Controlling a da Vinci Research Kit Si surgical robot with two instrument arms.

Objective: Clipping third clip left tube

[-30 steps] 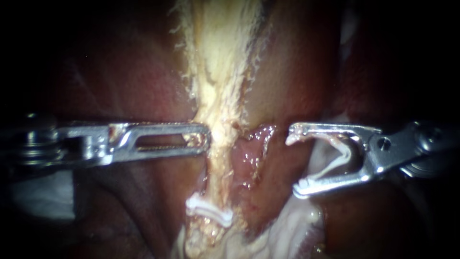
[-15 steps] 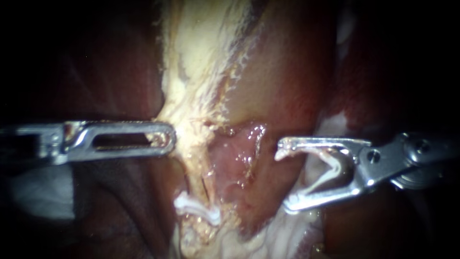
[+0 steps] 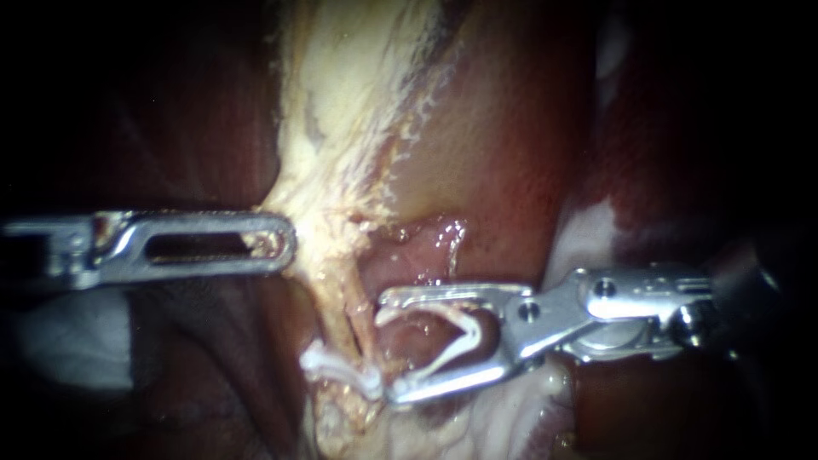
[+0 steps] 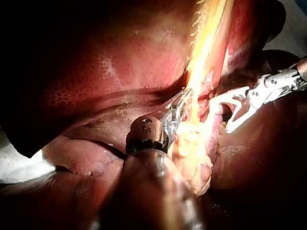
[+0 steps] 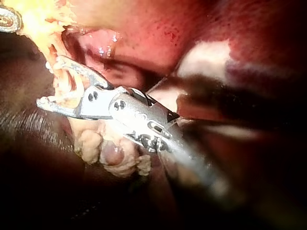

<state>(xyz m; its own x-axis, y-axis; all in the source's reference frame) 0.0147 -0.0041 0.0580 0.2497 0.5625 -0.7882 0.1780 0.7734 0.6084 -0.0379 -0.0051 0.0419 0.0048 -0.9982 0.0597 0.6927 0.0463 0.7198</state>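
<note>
The left tube (image 3: 339, 311), a thin, wet, yellowish cord running down to a placed clip (image 3: 345, 372), looks soft, slippery and easily torn, so I'd take it squarely just above that clip. The left instrument (image 3: 285, 243) has its pincer clamped on pale tissue (image 3: 313, 228) at the tube's top. The right instrument (image 3: 389, 345) holds an open clip (image 3: 452, 341) in its wide-spread pincer beside the cord.

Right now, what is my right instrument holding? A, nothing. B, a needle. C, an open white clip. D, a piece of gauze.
C: a white V-shaped clip sits open in the tip of the right instrument.
</note>
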